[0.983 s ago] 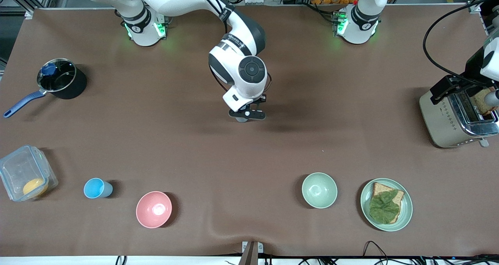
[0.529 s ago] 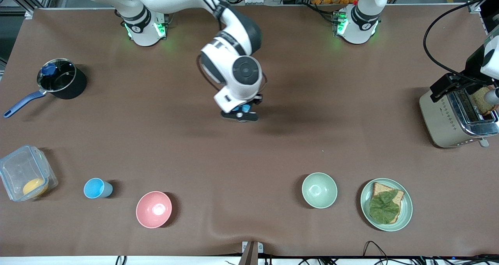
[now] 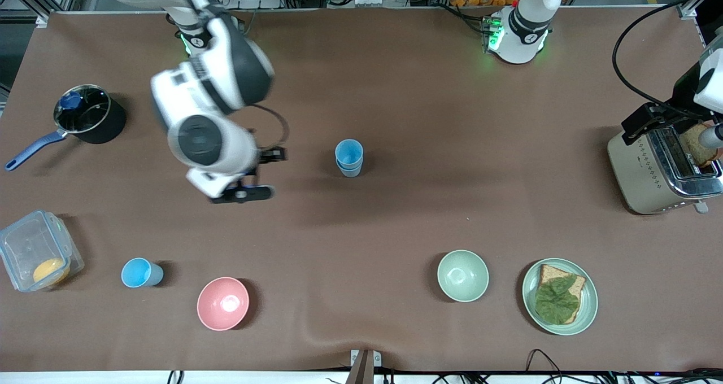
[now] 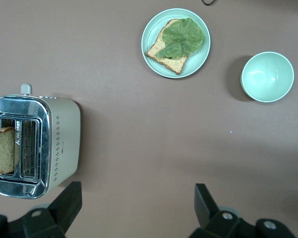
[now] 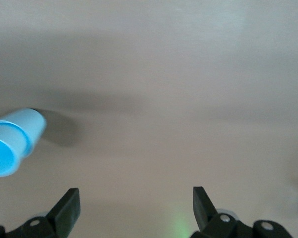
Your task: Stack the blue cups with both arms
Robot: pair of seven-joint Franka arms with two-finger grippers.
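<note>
Two light-blue cups stand nested as one stack (image 3: 349,157) at the middle of the table; the stack also shows in the right wrist view (image 5: 14,141). A third blue cup (image 3: 141,273) stands nearer the front camera, toward the right arm's end, between a clear box and the pink bowl. My right gripper (image 3: 242,193) is open and empty, up over bare table beside the stack, toward the right arm's end; its fingers spread wide in the right wrist view (image 5: 135,208). My left gripper (image 3: 644,125) is open and empty (image 4: 137,201), waiting high over the toaster.
A toaster (image 3: 658,172) with bread stands at the left arm's end. A plate with toast and lettuce (image 3: 587,305), a pale green bowl (image 3: 462,275) and a pink bowl (image 3: 223,303) sit near the front edge. A clear box (image 3: 34,248) and a black saucepan (image 3: 90,116) are at the right arm's end.
My right gripper has let go of the cup at the middle of the table and swung toward the right arm's end, uncovering the two-cup stack. The left arm has hardly moved.
</note>
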